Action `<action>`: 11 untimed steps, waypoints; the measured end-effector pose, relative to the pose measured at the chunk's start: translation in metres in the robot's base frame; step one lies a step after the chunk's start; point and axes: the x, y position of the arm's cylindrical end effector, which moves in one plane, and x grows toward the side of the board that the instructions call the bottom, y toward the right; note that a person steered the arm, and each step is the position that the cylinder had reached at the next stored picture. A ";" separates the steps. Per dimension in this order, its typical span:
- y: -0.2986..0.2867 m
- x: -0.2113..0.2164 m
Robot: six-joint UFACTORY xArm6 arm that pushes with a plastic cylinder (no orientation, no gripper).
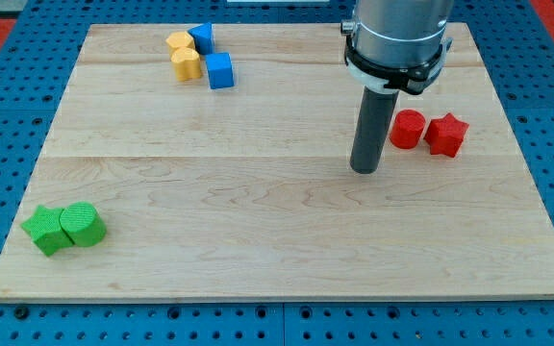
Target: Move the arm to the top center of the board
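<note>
Resting my tip (364, 169) near red cylinder (409, 129), seemingly apart.

Wooden board (287, 231), yellow, blue, red, green blocks, perhaps paired

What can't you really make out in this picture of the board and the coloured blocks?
- The arm above its grey collar: cut off by the view's top edge.
- The upper yellow block: its shape is unclear, partly hidden by the yellow block in front and the blue block beside it.
- Whether my tip touches the board: one view cannot tell.
- Whether the two green blocks touch.
</note>
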 end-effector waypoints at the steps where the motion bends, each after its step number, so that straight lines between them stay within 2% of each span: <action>1: 0.000 0.000; 2: -0.001 0.000; 4: -0.029 -0.032; 8: -0.078 -0.199; 10: -0.143 -0.254; 11: -0.205 -0.255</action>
